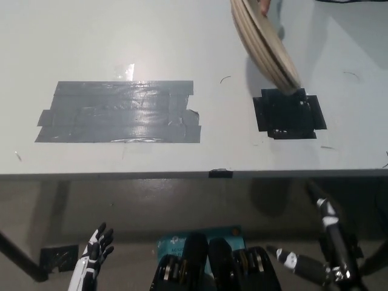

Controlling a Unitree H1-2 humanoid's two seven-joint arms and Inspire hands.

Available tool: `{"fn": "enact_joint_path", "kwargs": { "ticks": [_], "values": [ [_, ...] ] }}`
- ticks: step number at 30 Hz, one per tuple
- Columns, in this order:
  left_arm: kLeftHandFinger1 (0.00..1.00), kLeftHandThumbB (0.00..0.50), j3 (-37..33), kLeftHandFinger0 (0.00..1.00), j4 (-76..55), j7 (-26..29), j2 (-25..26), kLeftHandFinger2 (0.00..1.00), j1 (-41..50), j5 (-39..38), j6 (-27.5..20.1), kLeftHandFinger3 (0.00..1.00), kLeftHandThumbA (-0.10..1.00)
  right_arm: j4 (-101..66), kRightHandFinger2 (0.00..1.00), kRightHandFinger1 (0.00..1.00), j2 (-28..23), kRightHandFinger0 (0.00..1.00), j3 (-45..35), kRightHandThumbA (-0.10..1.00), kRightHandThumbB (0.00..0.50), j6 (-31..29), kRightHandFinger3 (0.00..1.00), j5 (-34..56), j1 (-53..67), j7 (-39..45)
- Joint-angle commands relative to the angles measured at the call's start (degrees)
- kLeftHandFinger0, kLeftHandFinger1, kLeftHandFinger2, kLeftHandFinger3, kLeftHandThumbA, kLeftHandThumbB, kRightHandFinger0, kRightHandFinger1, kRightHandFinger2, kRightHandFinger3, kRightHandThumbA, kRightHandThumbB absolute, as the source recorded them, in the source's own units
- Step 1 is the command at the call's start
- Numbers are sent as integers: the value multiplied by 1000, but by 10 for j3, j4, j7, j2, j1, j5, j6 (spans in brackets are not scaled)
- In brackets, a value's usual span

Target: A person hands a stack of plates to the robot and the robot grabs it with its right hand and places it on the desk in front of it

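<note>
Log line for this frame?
phase: pre-handover | plate stack: tilted, in person's hand, near black tape patch | right hand: low, open | left hand: resting low, open

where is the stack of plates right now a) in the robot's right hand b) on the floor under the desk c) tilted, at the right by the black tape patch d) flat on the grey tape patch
c: the stack of plates stands tilted, its lower edge by the black tape patch, while the right hand is low, below the edge of the desk.
</note>
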Motion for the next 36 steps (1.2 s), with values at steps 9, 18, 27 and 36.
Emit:
{"fn": "enact_joint_path", "kwargs": {
  "ticks": [9,18,27,36],
  "values": [
    [1000,215,-4,1000,-8,-2,2,1000,4,6,-22,1000,1000,-36,1000,1000,10,1000,-29,996,367,12,1000,-229,-201,-94],
    [1000,210,-4,1000,-10,0,2,1000,6,11,-16,1000,1000,99,1000,1000,-1,1000,-33,963,337,15,1000,-251,-302,-144],
    [1000,225,-6,1000,-9,0,1,1000,5,15,-15,1000,1000,233,1000,1000,-17,1000,-21,1000,362,27,1000,-271,-388,-177],
    [1000,225,-4,1000,-12,1,1,1000,6,18,-15,1000,1000,346,1000,1000,-26,1000,1,1000,376,20,1000,-280,-451,-213]
  ]
}}
